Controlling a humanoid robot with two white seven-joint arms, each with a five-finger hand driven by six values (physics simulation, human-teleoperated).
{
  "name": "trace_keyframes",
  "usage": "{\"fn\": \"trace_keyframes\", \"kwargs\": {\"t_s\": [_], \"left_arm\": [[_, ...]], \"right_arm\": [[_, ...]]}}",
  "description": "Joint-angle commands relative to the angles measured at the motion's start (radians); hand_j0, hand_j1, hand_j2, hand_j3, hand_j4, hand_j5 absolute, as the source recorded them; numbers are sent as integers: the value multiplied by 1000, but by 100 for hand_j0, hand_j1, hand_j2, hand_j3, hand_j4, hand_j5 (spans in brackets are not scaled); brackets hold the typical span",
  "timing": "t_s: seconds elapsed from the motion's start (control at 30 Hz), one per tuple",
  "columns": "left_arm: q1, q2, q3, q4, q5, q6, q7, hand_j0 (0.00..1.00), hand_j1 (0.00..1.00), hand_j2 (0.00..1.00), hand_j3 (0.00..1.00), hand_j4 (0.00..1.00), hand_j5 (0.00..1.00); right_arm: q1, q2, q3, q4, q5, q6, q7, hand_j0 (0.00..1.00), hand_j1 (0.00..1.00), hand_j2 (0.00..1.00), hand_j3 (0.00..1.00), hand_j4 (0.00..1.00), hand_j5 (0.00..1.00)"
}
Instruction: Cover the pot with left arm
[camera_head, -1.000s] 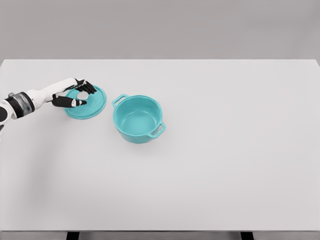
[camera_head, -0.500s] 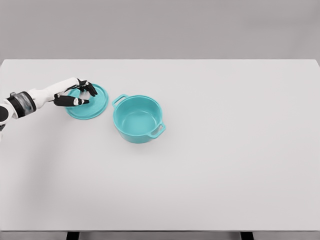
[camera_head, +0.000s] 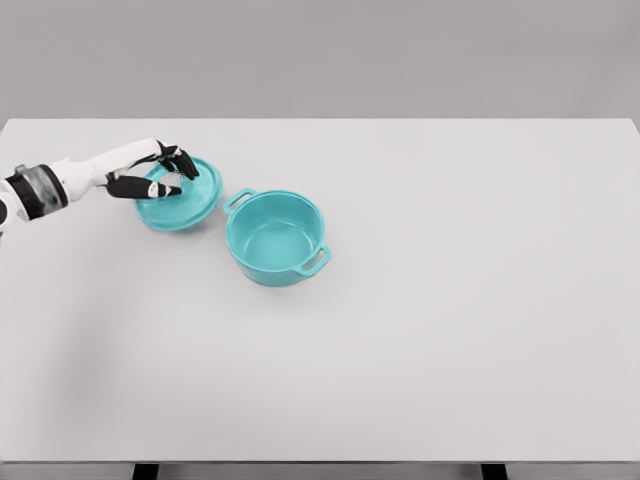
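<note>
Under left hand (camera_head: 160, 176), lid (camera_head: 186, 203) knob hidden; pot (camera_head: 276, 238) open.

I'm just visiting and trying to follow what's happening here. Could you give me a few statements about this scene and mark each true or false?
1. The lid is already on the pot. False: it is left of the pot, which stands open.
2. The left hand grips the lid. True.
3. Food fills the pot. False: it is empty.
4. Pot and lid are both teal. True.
5. A right hand holds the pot. False: none is in view.
</note>
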Motion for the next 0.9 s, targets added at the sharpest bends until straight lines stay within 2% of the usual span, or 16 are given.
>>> {"fn": "trace_keyframes", "kwargs": {"t_s": [0.0,0.27,0.33,0.37,0.43,0.5,0.53,0.57,0.67,0.7,0.77,0.87], "left_arm": [[0,23,0,-26,9,4,-1,53,53,53,53,53,53],[0,38,-1,-51,25,6,-13,53,53,53,53,53,53],[0,38,2,-40,18,-3,-9,58,58,58,58,58,58],[0,40,5,-36,20,-6,-4,75,75,75,75,75,75],[11,38,25,-20,29,-76,37,86,86,86,86,86,86],[43,37,17,-2,78,-76,138,86,86,86,86,86,86],[52,37,17,0,97,-76,145,87,87,87,87,87,87],[55,35,16,13,109,-76,145,93,93,93,93,93,93],[81,24,2,35,179,-76,137,96,96,96,96,96,96],[81,21,-24,46,184,-76,137,100,100,100,100,100,100],[81,21,-88,55,184,-76,137,100,100,100,100,100,100],[81,3,-96,61,184,-76,128,100,100,100,100,100,100]], "right_arm": [[0,0,0,0,0,0,0,100,100,100,100,100,100],[0,0,0,0,0,0,0,100,100,100,100,100,100],[0,0,0,0,0,0,0,100,100,100,100,100,100],[0,0,0,0,0,0,0,100,100,100,100,100,100],[0,0,0,0,0,0,0,100,100,100,100,100,100],[0,0,0,0,0,0,0,100,100,100,100,100,100],[0,0,0,0,0,0,0,100,100,100,100,100,100],[0,0,0,0,0,0,0,100,100,100,100,100,100],[0,0,0,0,0,0,0,100,100,100,100,100,100],[0,0,0,0,0,0,0,100,100,100,100,100,100],[0,0,0,0,0,0,0,100,100,100,100,100,100],[0,0,0,0,0,0,0,100,100,100,100,100,100]]}}
